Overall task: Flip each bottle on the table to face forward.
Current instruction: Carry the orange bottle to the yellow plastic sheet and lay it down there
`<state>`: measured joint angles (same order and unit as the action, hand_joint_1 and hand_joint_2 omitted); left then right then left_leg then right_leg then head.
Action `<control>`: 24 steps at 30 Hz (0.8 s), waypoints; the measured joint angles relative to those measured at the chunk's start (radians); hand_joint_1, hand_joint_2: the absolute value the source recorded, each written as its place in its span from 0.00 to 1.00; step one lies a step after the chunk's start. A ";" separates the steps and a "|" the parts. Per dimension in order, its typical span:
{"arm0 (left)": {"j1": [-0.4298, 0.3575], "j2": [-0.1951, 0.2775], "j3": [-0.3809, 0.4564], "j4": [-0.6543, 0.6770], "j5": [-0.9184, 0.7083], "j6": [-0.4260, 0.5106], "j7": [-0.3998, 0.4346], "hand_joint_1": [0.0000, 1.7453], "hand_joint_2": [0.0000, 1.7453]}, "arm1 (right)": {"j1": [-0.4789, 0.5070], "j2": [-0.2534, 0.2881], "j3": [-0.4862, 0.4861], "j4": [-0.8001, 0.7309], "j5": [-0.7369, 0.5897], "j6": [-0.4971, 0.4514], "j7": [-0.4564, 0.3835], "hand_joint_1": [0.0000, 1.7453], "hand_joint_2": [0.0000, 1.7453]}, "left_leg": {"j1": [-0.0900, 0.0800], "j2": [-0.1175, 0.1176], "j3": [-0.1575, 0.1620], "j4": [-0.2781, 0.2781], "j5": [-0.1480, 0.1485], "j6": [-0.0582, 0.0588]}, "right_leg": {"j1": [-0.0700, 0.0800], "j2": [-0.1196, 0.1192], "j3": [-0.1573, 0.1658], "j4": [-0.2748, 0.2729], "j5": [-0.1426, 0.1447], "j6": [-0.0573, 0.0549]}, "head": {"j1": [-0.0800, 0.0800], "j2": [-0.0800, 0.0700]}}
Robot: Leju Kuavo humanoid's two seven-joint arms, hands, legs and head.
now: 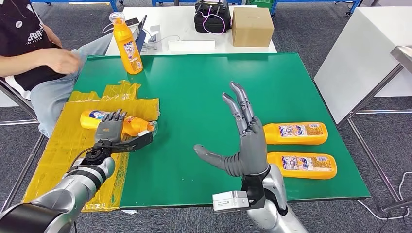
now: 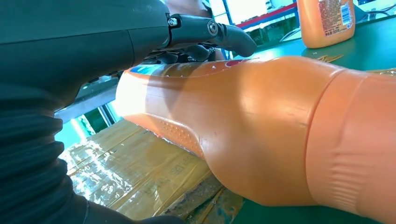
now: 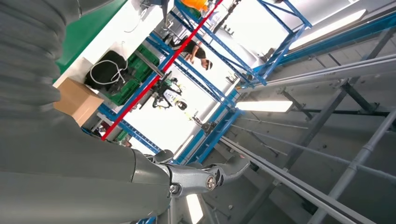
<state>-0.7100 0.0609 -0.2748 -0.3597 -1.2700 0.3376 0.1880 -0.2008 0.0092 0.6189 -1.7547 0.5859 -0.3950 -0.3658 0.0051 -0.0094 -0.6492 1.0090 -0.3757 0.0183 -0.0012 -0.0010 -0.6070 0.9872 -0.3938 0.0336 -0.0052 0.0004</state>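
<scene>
Your left robot hand (image 1: 111, 130) is resting over the lying bottle (image 1: 127, 124), fingers draped across its top and thumb reaching alongside; it is not gripping the body, probably so you can roll it label-up. That bottle is lying on the yellow sheet (image 1: 73, 141) at the desk's (image 1: 194, 87) left edge. Your right robot hand (image 1: 245, 141) is hovering with fingers spread wide, holding nothing, near the two labelled bottles (image 1: 296, 133) already lying face-up. An upright bottle (image 1: 127, 44) is waiting at the far corner.
</scene>
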 joint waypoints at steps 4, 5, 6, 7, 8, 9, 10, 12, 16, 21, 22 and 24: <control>0.000 -0.001 0.009 0.000 0.000 0.000 -0.001 0.00 1.00 | -0.003 0.000 0.002 0.004 0.000 0.002 0.000 0.00 1.00 | 0.000 0.000 0.000 0.000 0.000 0.000 | 0.000 0.000 0.000 0.000 0.000 0.000 | 0.000 0.000; 0.000 -0.001 0.010 0.000 0.001 0.000 -0.002 0.00 1.00 | -0.003 0.000 0.003 0.005 0.000 0.002 0.000 0.00 1.00 | 0.000 0.000 0.000 0.000 0.000 0.000 | 0.000 0.000 0.000 0.000 0.000 0.000 | 0.000 0.000; 0.000 -0.002 0.011 0.000 0.004 -0.001 -0.006 0.00 1.00 | -0.004 0.000 0.003 0.005 0.000 0.002 0.000 0.00 1.00 | 0.000 0.000 0.000 0.000 0.000 0.000 | 0.000 0.000 0.000 0.000 0.000 0.000 | 0.000 0.000; 0.000 -0.003 0.015 -0.001 0.010 -0.001 -0.017 0.00 1.00 | -0.004 0.000 0.004 0.006 0.001 0.002 0.000 0.00 1.00 | 0.000 0.000 0.000 0.000 0.000 0.000 | 0.000 0.000 0.000 0.000 0.000 0.000 | 0.000 0.000; 0.000 -0.006 0.020 -0.002 0.018 0.000 -0.033 0.00 1.00 | -0.004 0.000 0.004 0.006 0.003 0.002 0.001 0.00 1.00 | 0.000 0.000 0.000 0.000 0.000 0.000 | 0.000 0.000 0.000 0.000 0.000 0.000 | 0.000 0.000; 0.001 -0.009 0.027 -0.005 0.029 0.003 -0.056 0.00 1.00 | -0.004 0.000 0.004 0.006 0.006 0.002 0.002 0.00 1.00 | 0.000 0.000 0.001 0.000 0.000 0.000 | 0.000 0.000 0.000 0.000 0.000 0.000 | 0.000 0.000; 0.002 -0.014 0.036 -0.011 0.045 0.009 -0.088 0.00 1.00 | -0.003 0.000 0.004 0.006 0.010 0.002 0.003 0.00 1.00 | 0.000 0.000 0.001 0.000 0.001 0.001 | 0.000 0.000 0.000 0.000 0.000 0.000 | 0.000 0.000; 0.010 -0.030 0.055 -0.036 0.084 0.027 -0.169 0.00 1.00 | 0.000 0.000 0.002 0.006 0.019 0.002 0.005 0.00 1.00 | 0.000 -0.001 0.000 0.000 0.002 0.001 | 0.000 -0.001 0.000 0.000 0.000 0.000 | 0.000 0.000; 0.076 -0.072 0.068 -0.198 0.135 0.049 -0.279 0.00 1.00 | 0.017 0.001 -0.008 0.006 0.048 0.000 0.007 0.00 1.00 | 0.000 -0.004 -0.003 0.000 0.002 0.002 | -0.001 -0.003 -0.001 0.000 0.001 0.001 | 0.000 0.000; 0.209 -0.091 0.022 -0.585 0.198 0.032 -0.291 0.00 1.00 | 0.064 0.001 -0.032 -0.001 0.081 -0.021 0.010 0.00 1.00 | -0.002 -0.002 -0.005 0.000 0.001 0.003 | -0.002 -0.003 -0.004 0.000 0.001 0.002 | 0.000 0.000; 0.239 -0.092 0.009 -0.664 0.219 0.030 -0.298 0.00 1.00 | 0.075 0.001 -0.039 -0.004 0.089 -0.027 0.012 0.00 1.00 | -0.002 -0.002 -0.005 0.000 0.001 0.003 | -0.002 -0.003 -0.004 0.000 0.001 0.002 | 0.000 0.000; 0.301 -0.092 -0.022 -0.808 0.272 0.017 -0.313 0.00 1.00 | 0.095 -0.001 -0.054 -0.008 0.110 -0.035 0.019 0.00 1.00 | -0.002 -0.002 -0.005 0.000 0.000 0.003 | -0.002 -0.003 -0.004 0.000 0.000 0.002 | 0.000 0.000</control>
<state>-0.4092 -0.0309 -0.2968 -1.1674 -0.9983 0.3546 -0.1245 -0.1056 0.0085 0.5647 -1.7632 0.6959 -0.4303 -0.3472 0.0030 -0.0112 -0.6542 1.0093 -0.3755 0.0215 -0.0035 -0.0036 -0.6113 0.9868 -0.3938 0.0358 -0.0053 0.0004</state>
